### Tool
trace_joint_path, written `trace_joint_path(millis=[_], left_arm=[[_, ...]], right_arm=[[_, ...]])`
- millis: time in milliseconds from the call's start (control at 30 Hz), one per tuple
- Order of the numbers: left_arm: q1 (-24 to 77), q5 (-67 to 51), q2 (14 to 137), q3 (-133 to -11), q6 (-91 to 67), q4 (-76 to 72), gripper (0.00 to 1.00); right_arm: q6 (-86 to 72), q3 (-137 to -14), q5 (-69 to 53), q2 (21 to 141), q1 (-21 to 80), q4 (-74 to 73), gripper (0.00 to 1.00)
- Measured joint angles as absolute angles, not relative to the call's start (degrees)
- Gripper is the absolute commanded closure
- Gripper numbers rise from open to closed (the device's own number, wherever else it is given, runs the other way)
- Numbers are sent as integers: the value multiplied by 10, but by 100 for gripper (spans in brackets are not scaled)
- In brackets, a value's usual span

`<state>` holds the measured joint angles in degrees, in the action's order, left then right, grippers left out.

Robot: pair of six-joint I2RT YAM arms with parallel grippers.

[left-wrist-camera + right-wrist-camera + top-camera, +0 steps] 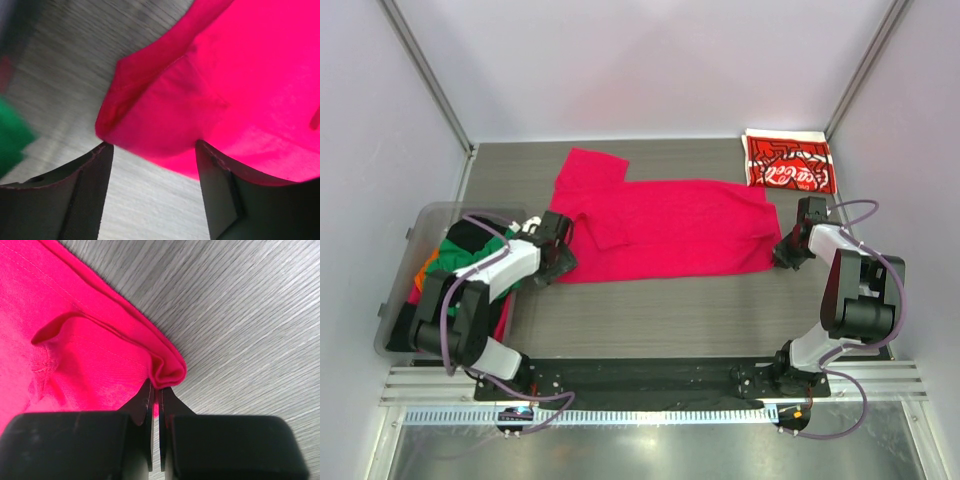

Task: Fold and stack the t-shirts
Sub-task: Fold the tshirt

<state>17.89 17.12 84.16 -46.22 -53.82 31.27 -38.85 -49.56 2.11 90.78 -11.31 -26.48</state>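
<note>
The crimson-pink t-shirt (665, 228) lies spread across the middle of the table, one sleeve pointing to the far left. My left gripper (557, 252) is open at the shirt's near-left corner (145, 125), which lies just past the fingertips. My right gripper (786, 252) is shut on the shirt's near-right hem corner (167, 372), pinching a fold of cloth. The red Coca-Cola t-shirt (788, 162) lies folded at the far right. Green, black and orange t-shirts (460, 255) sit piled in the bin at left.
A clear plastic bin (405, 290) stands at the left edge with the unfolded shirts; a red cloth lies inside it along its near-right side. The grey wood-grain table (660, 315) is walled by white panels on the left, back and right.
</note>
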Motion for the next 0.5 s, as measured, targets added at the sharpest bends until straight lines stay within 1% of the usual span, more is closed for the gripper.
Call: trace_joint_path(millis=[33,67,133,167,267,367,500], left_arm=[[179,172,854,-465,-539,310,36],[181,172,870,-471,-539,308,45],[182,180,895,-489,-538,316,60],[180,183,902,-496,-538,315,79],[177,182,919,-514,-541,310,100],[176,178,930,-536,-536,323,100],[176,177,935,-638,-529,395,100]], right_arm=[[-389,-496,20,908,-113,-265,99],[-389,-496,20,908,-114,-265,99],[-389,-496,20,908,-114,-265,99],[-389,-496,20,908,-114,-265,99],[-389,-496,20,908,-114,-265,99],[-388,-508,19,913,-114,-282,99],[-384,-580,17,926,-118,-337,99]])
